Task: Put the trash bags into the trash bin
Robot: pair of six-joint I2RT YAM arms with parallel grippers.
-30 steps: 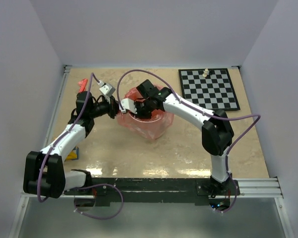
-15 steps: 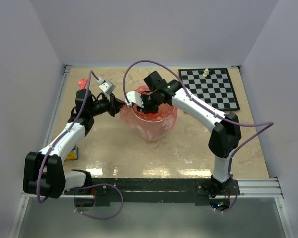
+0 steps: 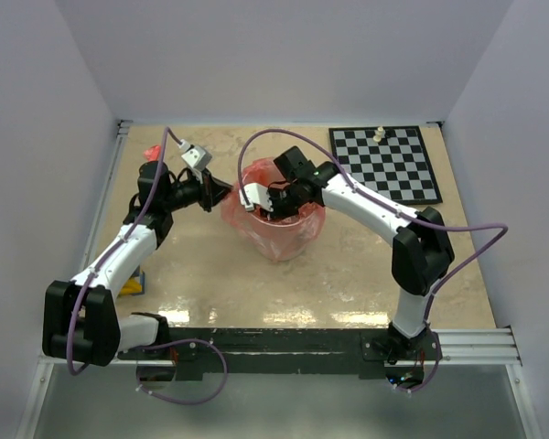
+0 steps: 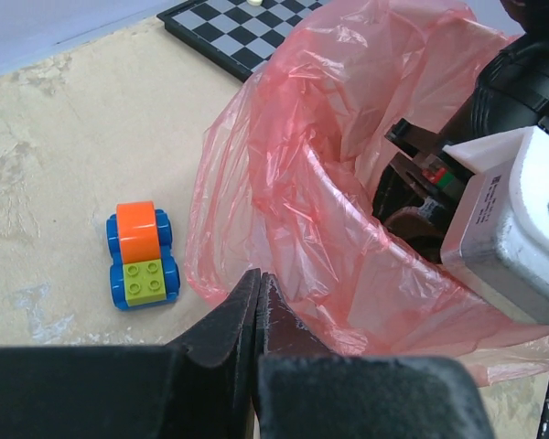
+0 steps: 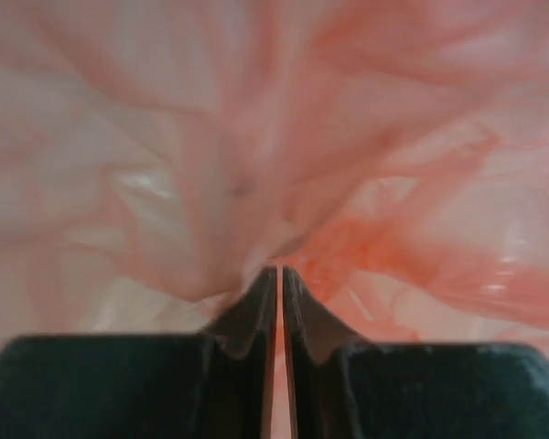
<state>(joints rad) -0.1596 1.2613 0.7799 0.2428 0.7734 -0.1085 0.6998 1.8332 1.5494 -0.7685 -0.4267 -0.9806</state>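
The trash bags are one crinkly red-pink film bag (image 3: 279,229) (image 4: 302,183) standing open-mouthed at the table's middle. The trash bin is hidden under and inside that film; no white wall shows plainly. My left gripper (image 3: 221,194) (image 4: 258,274) sits at the bag's left rim, jaws pressed together on the film's edge. My right gripper (image 3: 267,203) reaches down into the bag's mouth from the right. In the right wrist view the right gripper (image 5: 281,268) is shut, with pink film bunched at its tips and a thin strip showing between the jaws.
A checkerboard (image 3: 384,165) with one pale chess piece (image 3: 380,134) lies at the back right. A small red piece (image 3: 151,151) is at the back left. A toy car of orange, green and blue bricks (image 4: 139,254) stands beside the bag. A yellow-blue block (image 3: 135,283) lies under the left arm.
The right gripper moved a little to the right inside the bag's mouth, and the bag stayed about where it was. The left gripper rose a little, staying at the left rim.
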